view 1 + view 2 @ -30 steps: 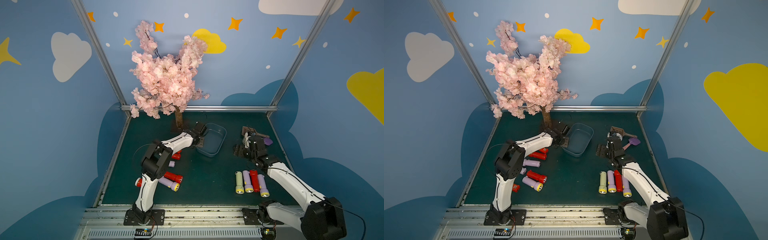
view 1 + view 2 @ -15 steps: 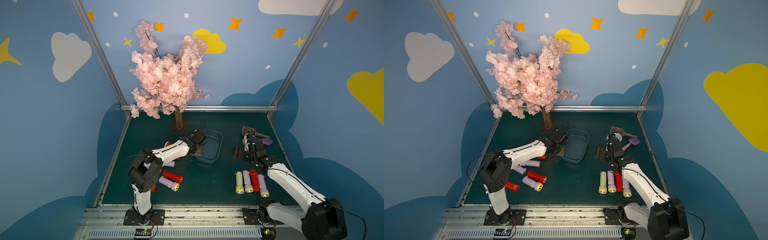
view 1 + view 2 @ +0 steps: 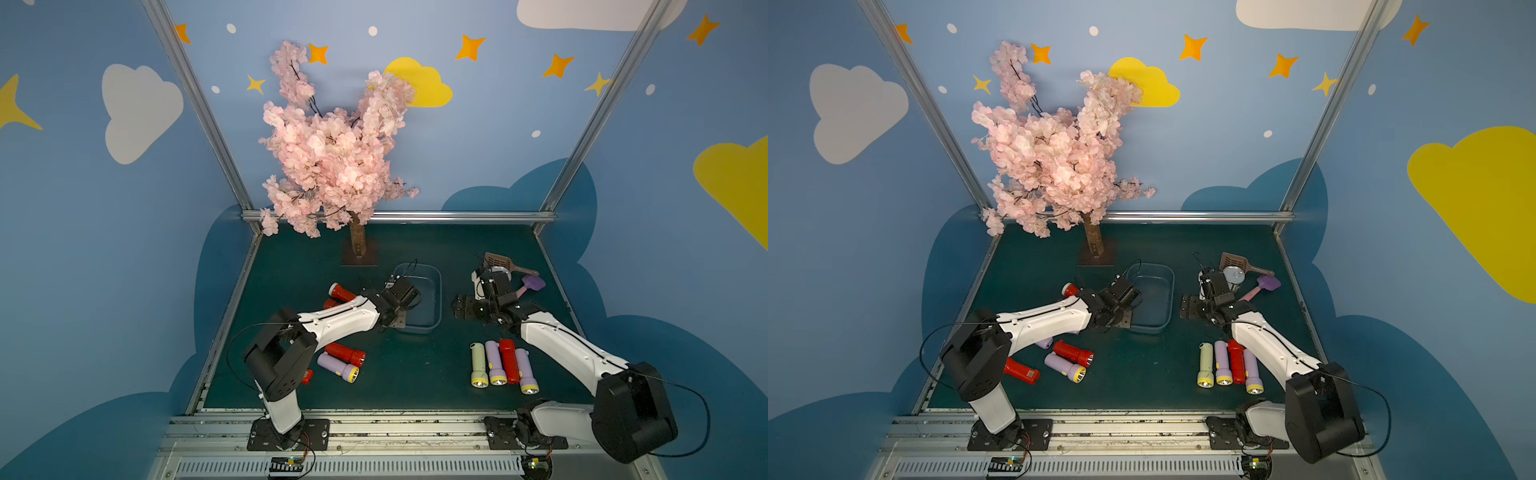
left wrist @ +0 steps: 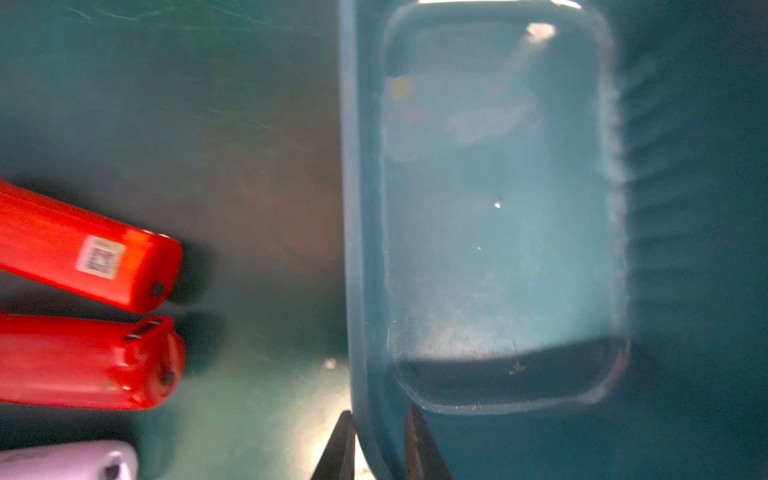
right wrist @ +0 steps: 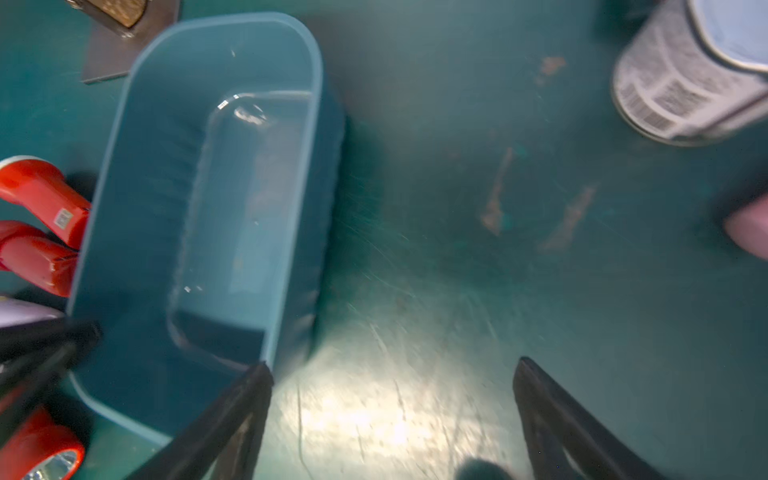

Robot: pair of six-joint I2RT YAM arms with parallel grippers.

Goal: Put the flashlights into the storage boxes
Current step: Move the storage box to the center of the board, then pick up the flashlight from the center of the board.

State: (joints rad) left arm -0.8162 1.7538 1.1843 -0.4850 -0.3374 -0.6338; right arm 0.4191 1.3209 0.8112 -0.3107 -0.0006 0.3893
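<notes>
L gripper [image 4: 379, 413]: fingers clamped on corner wall of blue-grey tub [image 3: 437, 299]. R gripper [image 5: 392, 362]: fingers spread wide over mat [image 3: 395, 374], approx tub's 3 o'clock. On mat: row of four flashlights [image 3: 507, 361] at tub's 5 o'clock; red flashlight [image 3: 344, 353] at 7.

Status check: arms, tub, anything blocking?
Left fingers pinching tub wall. Right fingers open, empty, beside tub. Tub empty, flashlights all on mat. Nothing blocking.

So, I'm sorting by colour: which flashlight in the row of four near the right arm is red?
The red flashlight, third from the pale green one, between the two lilac flashlights; the row's only red one.
</notes>
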